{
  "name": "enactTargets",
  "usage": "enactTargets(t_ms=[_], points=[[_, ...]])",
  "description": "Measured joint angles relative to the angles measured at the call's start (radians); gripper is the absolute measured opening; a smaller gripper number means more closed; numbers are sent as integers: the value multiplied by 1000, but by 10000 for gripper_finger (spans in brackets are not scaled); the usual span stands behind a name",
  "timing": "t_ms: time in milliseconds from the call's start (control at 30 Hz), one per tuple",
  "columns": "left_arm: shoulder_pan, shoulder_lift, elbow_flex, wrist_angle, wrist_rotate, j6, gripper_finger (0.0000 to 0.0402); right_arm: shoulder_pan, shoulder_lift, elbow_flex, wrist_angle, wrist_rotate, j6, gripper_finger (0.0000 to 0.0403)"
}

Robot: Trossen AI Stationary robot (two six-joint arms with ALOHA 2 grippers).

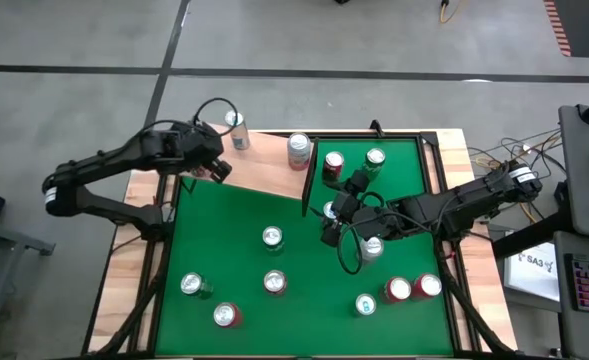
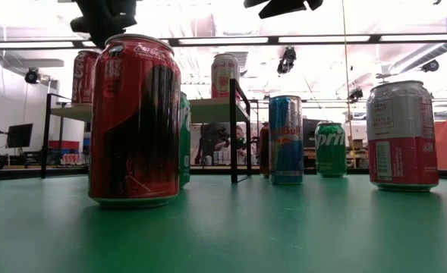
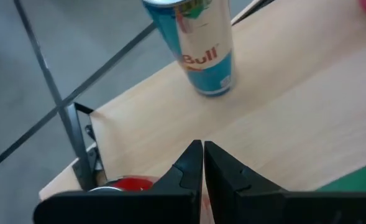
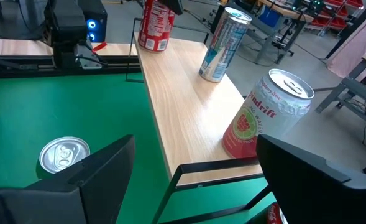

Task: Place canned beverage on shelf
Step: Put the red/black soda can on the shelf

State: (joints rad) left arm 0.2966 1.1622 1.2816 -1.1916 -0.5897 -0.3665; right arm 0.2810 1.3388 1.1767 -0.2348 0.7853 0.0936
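Note:
The shelf (image 1: pixel 259 170) is a pale wood board at the table's far left, raised on a dark frame (image 2: pixel 234 129). Three cans stand upright on it: a red cola can (image 4: pixel 156 22), a blue Red Bull can (image 3: pixel 198 46) and a white-and-pink can (image 4: pixel 263 118). My left gripper (image 3: pixel 202 152) is shut and holds nothing. It hovers over the shelf's left part, with the red can (image 3: pixel 123 183) just behind and below its fingers. My right gripper (image 4: pixel 195 186) hangs open above the green table right of the shelf and faces the shelf. A silver-topped can (image 4: pixel 64 154) stands on the table beyond one of its fingers.
Several more cans stand about the green table (image 1: pixel 224 250): two near the far edge (image 1: pixel 333 165), one under the right arm (image 1: pixel 372 247), others toward the near edge (image 1: pixel 274 282) (image 1: pixel 398 290). The shelf's dark upright end panel (image 1: pixel 307 190) faces my right gripper.

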Motion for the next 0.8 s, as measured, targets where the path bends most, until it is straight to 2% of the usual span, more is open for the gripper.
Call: enactTargets(t_ms=[133, 267, 467, 800], points=[[0, 6, 0, -23, -9, -17, 0, 0, 0, 0, 0, 0, 0, 325], [0, 1, 0, -68, -60, -55, 0, 0, 0, 0, 1, 0, 1, 325], [0, -20, 0, -94, -66, -87, 0, 0, 0, 0, 3, 0, 3, 325], [-1, -36, 32, -105, -66, -38, 0, 0, 0, 0, 6, 0, 4, 325]])
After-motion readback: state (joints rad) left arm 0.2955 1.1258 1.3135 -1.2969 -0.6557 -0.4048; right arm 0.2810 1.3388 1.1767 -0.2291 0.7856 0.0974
